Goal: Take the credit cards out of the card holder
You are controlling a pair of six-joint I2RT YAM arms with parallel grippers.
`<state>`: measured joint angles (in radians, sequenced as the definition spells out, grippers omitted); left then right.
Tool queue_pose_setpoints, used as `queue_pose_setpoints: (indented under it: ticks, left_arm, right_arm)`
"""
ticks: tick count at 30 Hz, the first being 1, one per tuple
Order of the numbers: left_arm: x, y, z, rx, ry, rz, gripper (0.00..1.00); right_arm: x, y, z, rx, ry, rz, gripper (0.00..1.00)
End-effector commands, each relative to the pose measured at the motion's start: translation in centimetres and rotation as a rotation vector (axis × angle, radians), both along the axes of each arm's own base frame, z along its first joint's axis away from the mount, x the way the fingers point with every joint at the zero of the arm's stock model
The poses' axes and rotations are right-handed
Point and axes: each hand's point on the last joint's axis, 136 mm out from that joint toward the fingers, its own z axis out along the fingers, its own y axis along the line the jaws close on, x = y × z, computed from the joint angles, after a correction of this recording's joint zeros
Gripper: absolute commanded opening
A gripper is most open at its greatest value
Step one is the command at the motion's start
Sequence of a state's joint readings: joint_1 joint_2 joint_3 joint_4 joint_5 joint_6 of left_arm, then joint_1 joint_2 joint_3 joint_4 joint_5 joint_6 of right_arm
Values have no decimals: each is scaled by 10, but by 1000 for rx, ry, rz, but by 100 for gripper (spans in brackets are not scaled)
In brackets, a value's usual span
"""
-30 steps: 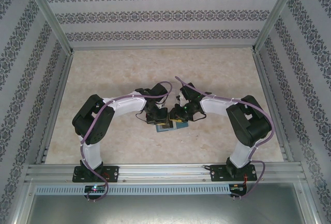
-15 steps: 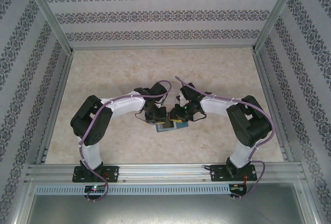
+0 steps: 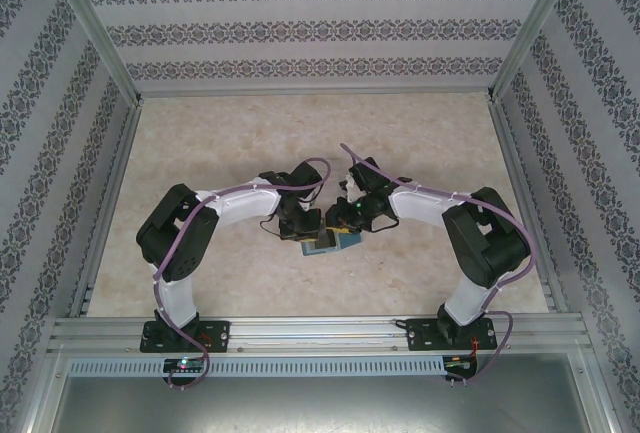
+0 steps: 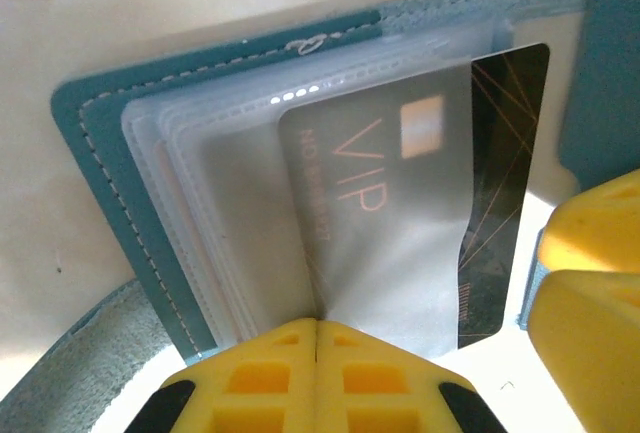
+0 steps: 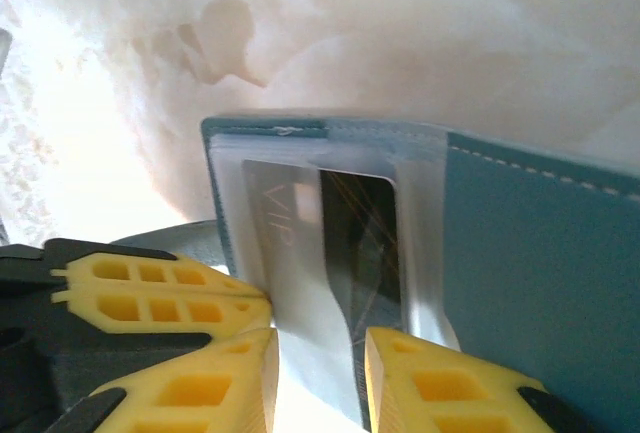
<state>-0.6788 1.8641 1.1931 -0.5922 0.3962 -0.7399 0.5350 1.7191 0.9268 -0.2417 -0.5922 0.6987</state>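
Centrally on the table (image 3: 300, 133), the card holder (image 3: 333, 244) is found opened out just below the meeting tips of the left gripper (image 3: 303, 230) and the right gripper (image 3: 347, 223).

From the left wrist, the teal card holder (image 4: 100, 183) is seen with its clear sleeves (image 4: 200, 203) fanned out, and a dark credit card (image 4: 500, 153) marked VIP is lodged in one of them, one long strip of it uncovered. The left gripper (image 4: 317, 353) is pressed fully together at the sleeves' near edge, where a clear leaf runs into the seam. Whether that leaf is pinched cannot be told. The right gripper (image 4: 545, 271) is placed beside the left gripper.

From the right wrist, the right gripper (image 5: 320, 343) is set partly apart, one finger on each side of the sleeve carrying the dark credit card (image 5: 355, 223). Whether it presses on them cannot be told.
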Motion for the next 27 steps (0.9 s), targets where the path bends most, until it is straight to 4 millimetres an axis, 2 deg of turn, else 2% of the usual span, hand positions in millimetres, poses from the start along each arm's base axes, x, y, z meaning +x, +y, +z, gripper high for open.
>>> queue_pose_setpoints:
  ticks: [1,5,12,16,27]
  left_arm:
    - [-6,10,-12,31,41,5,2]
    - [-4,9,-10,27,36,4,2]
    - [-5,8,-9,25,35,1,2]
    - [-6,9,-9,24,37,2,2]
    - [-7,12,-16,52,54,-5,2]
  right_arm:
    - [-6,9,-1,35,23,14,30]
    - [-10,5,-14,-1,49,12,30]
    - [-7,0,-23,-48,48,4,31]
    - [-1,-6,-22,-93,19,-7,31]
    - [7,-8,-10,-75,-8,-16,31]
